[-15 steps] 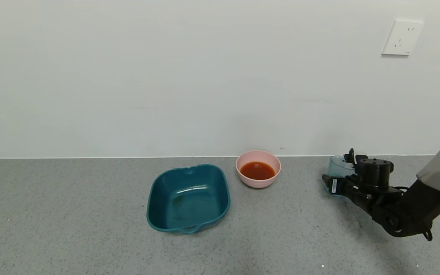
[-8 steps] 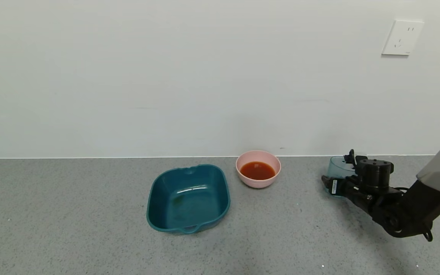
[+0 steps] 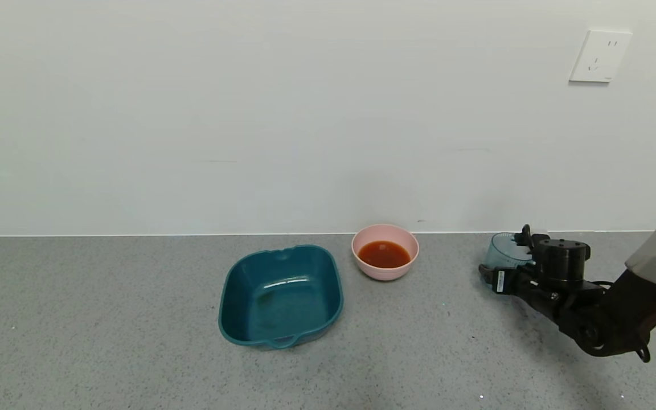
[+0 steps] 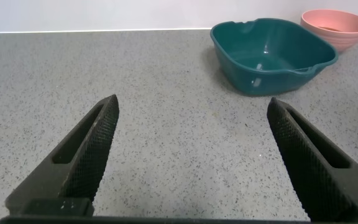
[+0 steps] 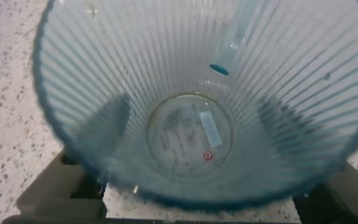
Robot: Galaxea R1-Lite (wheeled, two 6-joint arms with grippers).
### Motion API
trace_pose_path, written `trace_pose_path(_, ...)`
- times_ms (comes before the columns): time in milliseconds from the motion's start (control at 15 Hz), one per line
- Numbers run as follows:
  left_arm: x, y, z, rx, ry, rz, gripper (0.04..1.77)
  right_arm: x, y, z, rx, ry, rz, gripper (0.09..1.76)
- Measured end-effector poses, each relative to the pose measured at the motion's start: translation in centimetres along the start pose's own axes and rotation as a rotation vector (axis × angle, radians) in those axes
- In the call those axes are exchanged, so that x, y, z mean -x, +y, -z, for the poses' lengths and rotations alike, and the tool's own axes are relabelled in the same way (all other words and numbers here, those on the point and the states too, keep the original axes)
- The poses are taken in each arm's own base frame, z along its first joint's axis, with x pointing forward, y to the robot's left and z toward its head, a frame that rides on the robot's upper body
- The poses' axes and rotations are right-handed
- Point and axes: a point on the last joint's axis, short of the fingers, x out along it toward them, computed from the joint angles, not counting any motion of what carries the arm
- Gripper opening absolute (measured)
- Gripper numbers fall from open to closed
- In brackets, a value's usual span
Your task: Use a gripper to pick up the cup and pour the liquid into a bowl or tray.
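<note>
The right tool [image 3: 490, 277] stood low over the surface [image 3: 106, 341] at the 3 o'clock side of the head view, its fingers [image 5: 73, 180] closed on the cup [image 3: 504, 250] from both sides near the base. The cup stood upright on the surface, near the back wall. The right wrist view looked straight down into the cup [image 5: 197, 112]; it was empty, with a small sticker visible through its ribbed bottom.

The bowl [image 3: 385, 273] sat well apart from the cup, toward 9 o'clock from it, and held the liquid [image 3: 384, 254]. The tray [image 3: 281, 295] lay just beside the bowl, at 8 o'clock from it, not touching.

The left tool [image 4: 191, 162] hung released over bare surface, its fingers [image 4: 86, 155] spread wide, with the tray [image 4: 272, 53] and bowl [image 4: 337, 28] well beyond it.
</note>
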Motion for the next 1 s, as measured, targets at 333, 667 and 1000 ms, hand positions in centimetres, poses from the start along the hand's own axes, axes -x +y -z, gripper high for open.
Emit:
trace_pose_path(333,0.0,0.0,0.0,0.0,0.0,0.0,1.72,3.2,-0.5,-1.9,0.063,0.041,-0.072,1.67)
trace_pose_path(667,0.0,0.0,0.0,0.0,0.0,0.0,1.72,10.8,-1.5,-6.7,0.083,0.13,-0.116,1.68)
trace_pose_path(1000,0.0,0.0,0.0,0.0,0.0,0.0,1.72,21.7,-2.3,-10.3,0.12,0.091,-0.135,1.7)
